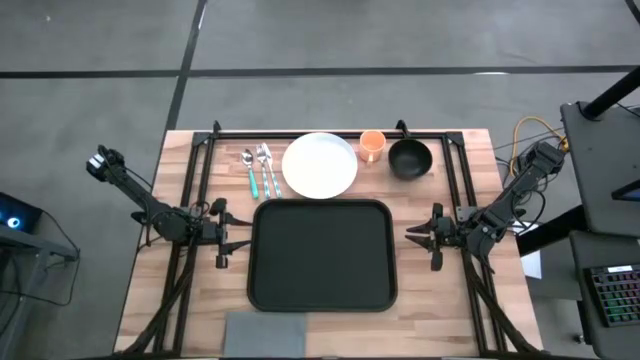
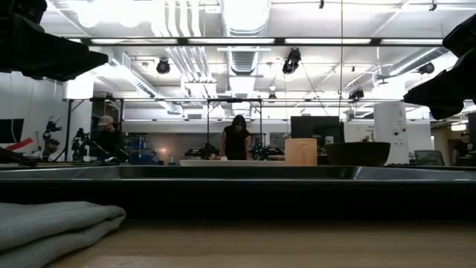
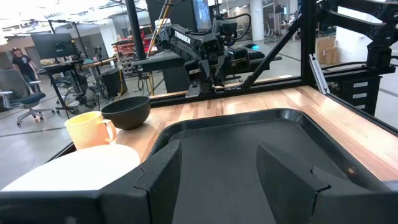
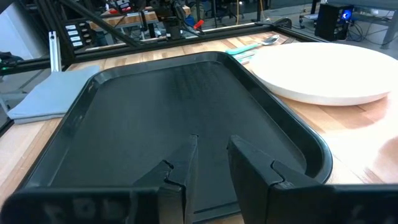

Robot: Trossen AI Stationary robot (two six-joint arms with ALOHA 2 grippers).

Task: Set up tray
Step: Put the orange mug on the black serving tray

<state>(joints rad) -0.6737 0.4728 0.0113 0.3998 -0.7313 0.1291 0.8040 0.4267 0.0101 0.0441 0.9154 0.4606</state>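
The large black tray, rimmed and round-cornered, lies flat and empty mid-table.

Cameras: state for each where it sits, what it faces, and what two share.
High: overhead, looking down; both arms flank the tray.
Low: table height, facing the room; napkin nearest.
Left wrist: faces across the tray past its open fingers.
Right wrist: faces the tray over narrowly parted fingers.
Both wrist views share the plate.
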